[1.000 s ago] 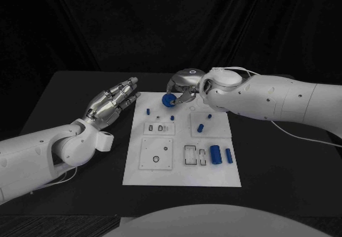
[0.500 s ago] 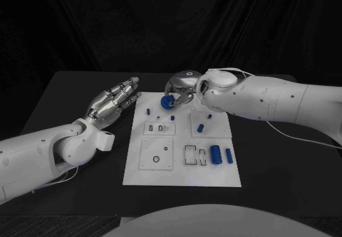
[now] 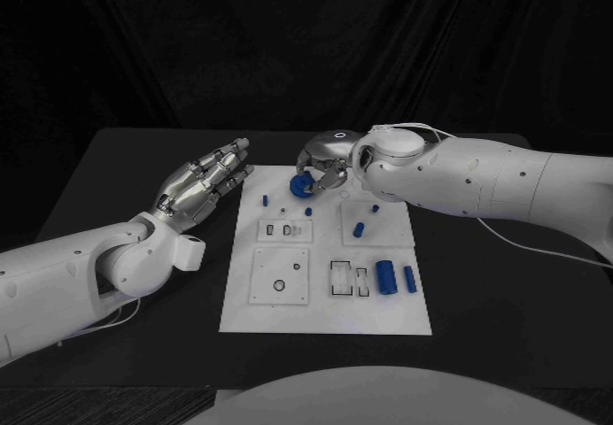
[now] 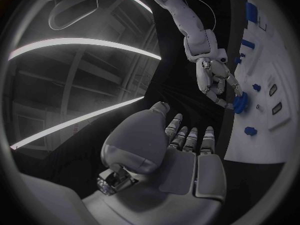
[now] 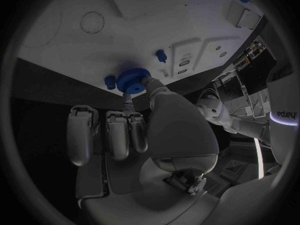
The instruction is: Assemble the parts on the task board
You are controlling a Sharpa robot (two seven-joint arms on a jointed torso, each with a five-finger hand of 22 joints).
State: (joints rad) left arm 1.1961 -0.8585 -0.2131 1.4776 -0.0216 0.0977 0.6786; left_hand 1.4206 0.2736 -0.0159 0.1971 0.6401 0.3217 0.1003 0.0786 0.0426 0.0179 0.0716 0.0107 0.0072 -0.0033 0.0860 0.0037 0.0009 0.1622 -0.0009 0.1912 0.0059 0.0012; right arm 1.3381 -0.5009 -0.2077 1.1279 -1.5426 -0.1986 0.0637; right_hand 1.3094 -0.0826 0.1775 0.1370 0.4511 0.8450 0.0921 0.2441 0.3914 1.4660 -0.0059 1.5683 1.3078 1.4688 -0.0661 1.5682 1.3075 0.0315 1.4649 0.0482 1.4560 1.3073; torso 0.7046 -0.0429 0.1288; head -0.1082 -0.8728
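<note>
I'm pinching the blue gear (image 3: 301, 183) in my right hand (image 3: 327, 161), near the task board's (image 3: 327, 314) far edge; the short peg (image 3: 309, 212) is standing just below my fingertips. My left hand (image 3: 205, 182) is spread, idling beside the board.

The right hand (image 3: 329, 162) hides part of the blue gear (image 3: 301, 184) it pinches
</note>
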